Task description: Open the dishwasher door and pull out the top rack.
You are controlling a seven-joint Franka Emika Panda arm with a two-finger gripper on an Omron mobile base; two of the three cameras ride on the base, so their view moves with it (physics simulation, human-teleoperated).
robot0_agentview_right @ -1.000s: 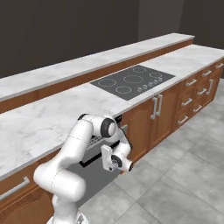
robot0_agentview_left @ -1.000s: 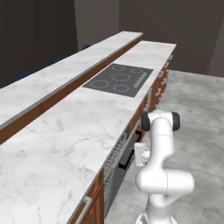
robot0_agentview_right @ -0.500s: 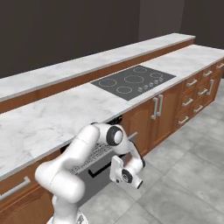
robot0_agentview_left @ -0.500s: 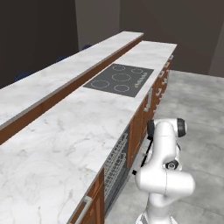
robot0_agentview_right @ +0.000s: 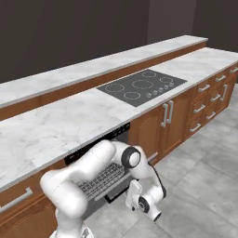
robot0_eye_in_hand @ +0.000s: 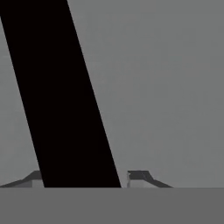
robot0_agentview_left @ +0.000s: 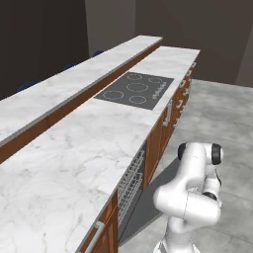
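**A:** Two steps in this job. Which one is in hand?

**B:** The first, and I'd judge it close to done. The door (robot0_agentview_left: pixel 148 205) hangs swung down from under the counter (robot0_agentview_left: pixel 74 163), and the rack (robot0_agentview_right: pixel 100 181) sits in the open cavity, above and behind the fingers (robot0_eye_in_hand: pixel 139 176).

**A:** And the fingers themselves?

**B:** Narrow, one on each side of the black handle (robot0_eye_in_hand: pixel 65 96), which runs slantwise between them with the grey door face right beyond. One tip seems to touch the bar and the other shows a sliver of space. I cannot tell whether they are clamped on it or loose around it.

**A:** What does the next move call for?

**B:** If the door is down far enough, spread the fingers, back off the handle, then lift and reach in over the door to the rack's front edge. It is thin wire, so the fingers need to close on a single rail and pull straight out, level.

**A:** Anything hard to make out?

**B:** Plenty. The arm covers the handle and much of the door in the right base view. The counter edge cuts off the rack's far part. I cannot say whether the door lies fully flat, nor whether a lower rack sits beneath.
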